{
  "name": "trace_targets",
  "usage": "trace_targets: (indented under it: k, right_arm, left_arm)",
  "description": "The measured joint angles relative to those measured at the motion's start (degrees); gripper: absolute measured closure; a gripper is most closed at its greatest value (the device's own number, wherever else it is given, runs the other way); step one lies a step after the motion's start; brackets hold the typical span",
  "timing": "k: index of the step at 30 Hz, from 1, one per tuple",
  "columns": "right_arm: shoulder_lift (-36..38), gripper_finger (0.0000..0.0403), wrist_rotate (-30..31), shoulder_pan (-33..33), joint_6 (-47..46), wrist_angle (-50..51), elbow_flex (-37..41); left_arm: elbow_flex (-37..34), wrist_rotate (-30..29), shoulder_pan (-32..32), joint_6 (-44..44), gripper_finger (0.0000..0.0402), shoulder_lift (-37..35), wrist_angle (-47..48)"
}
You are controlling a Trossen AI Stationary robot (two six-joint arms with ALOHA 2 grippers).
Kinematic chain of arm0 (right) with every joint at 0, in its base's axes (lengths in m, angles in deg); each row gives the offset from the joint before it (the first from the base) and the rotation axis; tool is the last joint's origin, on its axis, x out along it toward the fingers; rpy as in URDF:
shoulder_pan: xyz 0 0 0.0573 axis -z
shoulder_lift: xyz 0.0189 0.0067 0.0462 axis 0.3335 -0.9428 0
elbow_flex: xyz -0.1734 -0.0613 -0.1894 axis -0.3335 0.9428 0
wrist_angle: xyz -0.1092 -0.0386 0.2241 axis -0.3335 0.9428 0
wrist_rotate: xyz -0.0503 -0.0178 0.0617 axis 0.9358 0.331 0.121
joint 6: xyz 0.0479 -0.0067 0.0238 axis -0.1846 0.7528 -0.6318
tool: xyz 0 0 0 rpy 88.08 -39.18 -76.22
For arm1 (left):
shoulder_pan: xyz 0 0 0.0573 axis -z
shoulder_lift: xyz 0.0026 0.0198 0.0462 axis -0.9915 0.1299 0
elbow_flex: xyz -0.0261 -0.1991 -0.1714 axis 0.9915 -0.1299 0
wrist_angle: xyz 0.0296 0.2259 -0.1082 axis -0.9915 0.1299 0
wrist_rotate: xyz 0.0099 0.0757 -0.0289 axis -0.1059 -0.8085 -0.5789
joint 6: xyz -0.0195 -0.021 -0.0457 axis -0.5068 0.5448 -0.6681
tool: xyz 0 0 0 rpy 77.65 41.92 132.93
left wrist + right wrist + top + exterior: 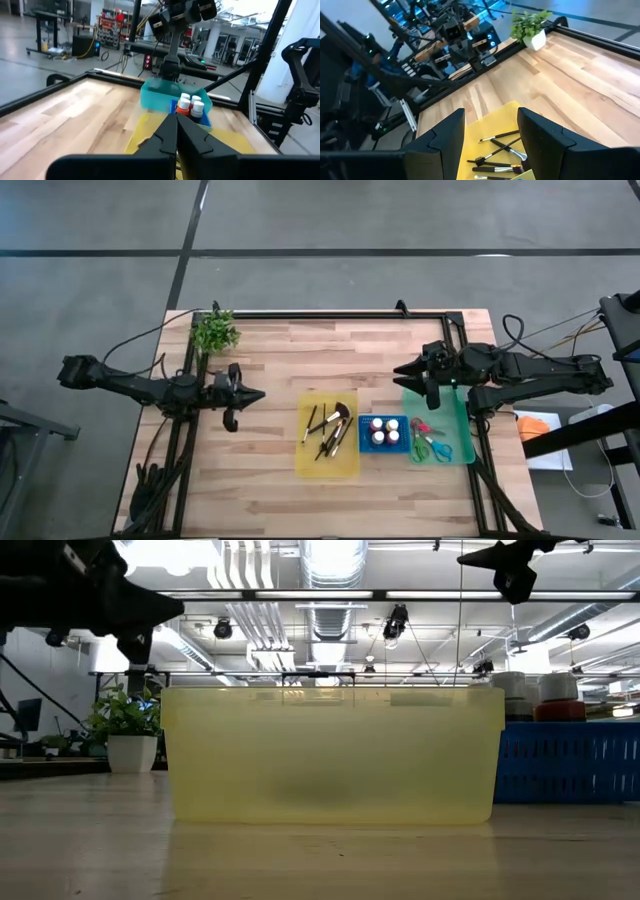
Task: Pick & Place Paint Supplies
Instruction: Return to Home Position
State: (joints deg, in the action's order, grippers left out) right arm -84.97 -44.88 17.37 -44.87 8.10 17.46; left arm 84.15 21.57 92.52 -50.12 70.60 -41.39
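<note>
Retract the empty, pinched-closed left end effector (pixel 255 394) toward the bench's (pixel 270 350) left edge and the empty, spread right end effector (pixel 401 368) rightward, high above the bench.

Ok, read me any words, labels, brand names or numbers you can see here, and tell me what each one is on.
None can be read in any view.
Paint bottles: any labels are too small to read.
Yellow tray: no print shows on its wall.
Room behind the table: signs, if any, are too blurred to read.
</note>
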Motion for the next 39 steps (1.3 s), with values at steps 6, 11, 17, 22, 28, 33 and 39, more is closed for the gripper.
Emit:
trace_targets:
  k: [6, 11, 17, 22, 28, 33, 39]
  right_arm:
    - [-0.1, 0.0222, 2.2, 0.0, -2.8, 0.0, 0.0]
    - [-0.1, 0.0222, 4.8, 0.0, -3.6, 0.0, 0.0]
    - [-0.1, 0.0222, 6.7, 0.0, -3.7, 0.0, 0.0]
    - [-0.1, 0.0222, 7.0, 0.0, -6.0, 0.0, 0.0]
    - [-0.1, 0.0222, 7.6, 0.0, -7.9, 0.0, 0.0]
    - [-0.1, 0.0222, 7.7, 0.0, -9.0, 0.0, 0.0]
    - [-0.1, 0.0222, 8.1, 0.0, -8.9, 0.0, 0.1]
  left_arm:
    - [-3.0, 0.0, 0.0, 4.2, 0.0396, -6.1, 0.3]
    - [-4.3, 1.0, -0.1, 5.2, 0.0396, -10.1, 3.3]
    - [-4.3, 5.3, -1.0, 5.2, 0.0396, -13.2, 9.4]
    - [-4.3, 5.6, -1.7, 5.9, 0.0396, -15.5, 14.3]
    - [-4.3, 5.5, -3.1, 8.0, 0.0396, -19.9, 19.1]
    - [-4.4, 5.7, -6.7, 8.6, 0.0396, -26.6, 22.6]
    - [-4.4, 12.7, -10.8, 8.0, 0.0396, -29.8, 25.0]
